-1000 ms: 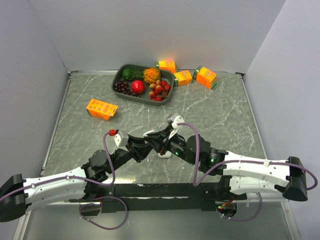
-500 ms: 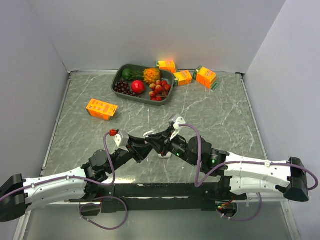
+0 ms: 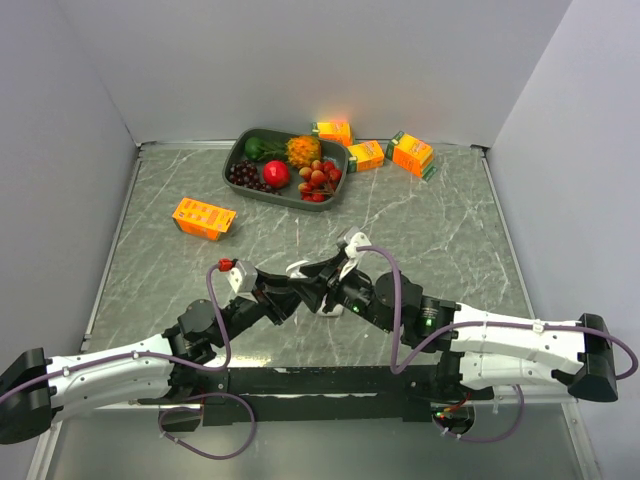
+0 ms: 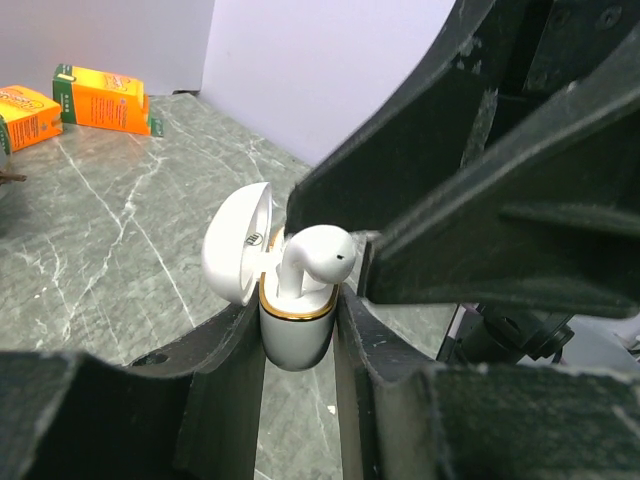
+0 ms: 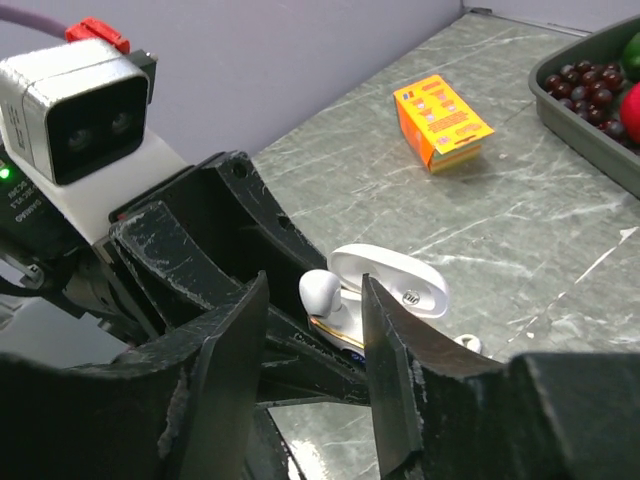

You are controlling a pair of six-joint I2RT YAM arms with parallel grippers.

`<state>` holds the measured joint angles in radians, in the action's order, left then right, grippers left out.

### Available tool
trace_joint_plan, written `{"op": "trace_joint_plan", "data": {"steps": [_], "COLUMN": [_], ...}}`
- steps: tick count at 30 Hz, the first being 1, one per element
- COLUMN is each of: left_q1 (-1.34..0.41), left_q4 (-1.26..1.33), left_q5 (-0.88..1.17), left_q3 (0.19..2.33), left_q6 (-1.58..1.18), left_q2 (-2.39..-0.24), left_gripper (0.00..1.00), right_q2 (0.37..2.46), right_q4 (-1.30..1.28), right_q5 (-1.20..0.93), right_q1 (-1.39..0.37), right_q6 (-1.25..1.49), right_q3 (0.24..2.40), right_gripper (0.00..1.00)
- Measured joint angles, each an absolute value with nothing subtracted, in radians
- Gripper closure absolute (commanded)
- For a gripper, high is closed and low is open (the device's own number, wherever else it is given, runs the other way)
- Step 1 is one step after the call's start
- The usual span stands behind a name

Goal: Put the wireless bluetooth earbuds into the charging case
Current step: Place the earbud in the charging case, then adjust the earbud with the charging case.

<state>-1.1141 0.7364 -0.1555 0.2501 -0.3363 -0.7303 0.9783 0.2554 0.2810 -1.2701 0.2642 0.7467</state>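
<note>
Seating step: left hand (image 4: 297,320) clamps charging case (image 4: 296,345), earbud (image 4: 318,255) stands half in; right hand (image 5: 313,295), spread apart, probably must push it down.

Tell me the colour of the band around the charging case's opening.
Gold band on the white charging case; left wrist view.

From overhead I can't pick out the charging case (image 4: 295,330) for certain; it is lost among the 2 meeting wrists. On the right wrist camera my left fingers cover its lower body. The tray (image 5: 590,140) runs off the right edge there, and a white speck (image 5: 466,343) on the table (image 5: 520,240) is too small to name. On the left wrist camera 1 orange carton (image 4: 25,115) is cut by the left edge.
</note>
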Motion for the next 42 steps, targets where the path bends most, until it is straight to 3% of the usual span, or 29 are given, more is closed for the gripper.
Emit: {"op": "trace_joint_plan", "data": {"steps": [10,17,27,42], "left_q1": [-1.114,-1.114,-1.114,-1.114], "left_q4": [0.744,0.743,0.742,0.743], "left_q5": [-0.155,-0.155,-0.155,-0.151], "left_q3": [0.25,0.25,0.25,0.25], "left_q6": [-0.336,-0.336,-0.335,-0.335], "left_q2": [-0.73,-0.728,-0.717,-0.718], "left_gripper": [0.99,0.99,0.99,0.99], "right_q2": [0.976,0.947,0.934,1.003], "right_q4": [0.197,0.1,-0.081,-0.154], "right_q5": [0.325,0.352,0.242,0.166], "right_q1": [-1.27,-1.27,-1.27,-1.27], "right_q6": [0.254,0.234,0.216,0.211], "right_q3": [0.812,0.867,0.926,0.957], "right_gripper": [0.46,0.7,0.89,0.9]}}
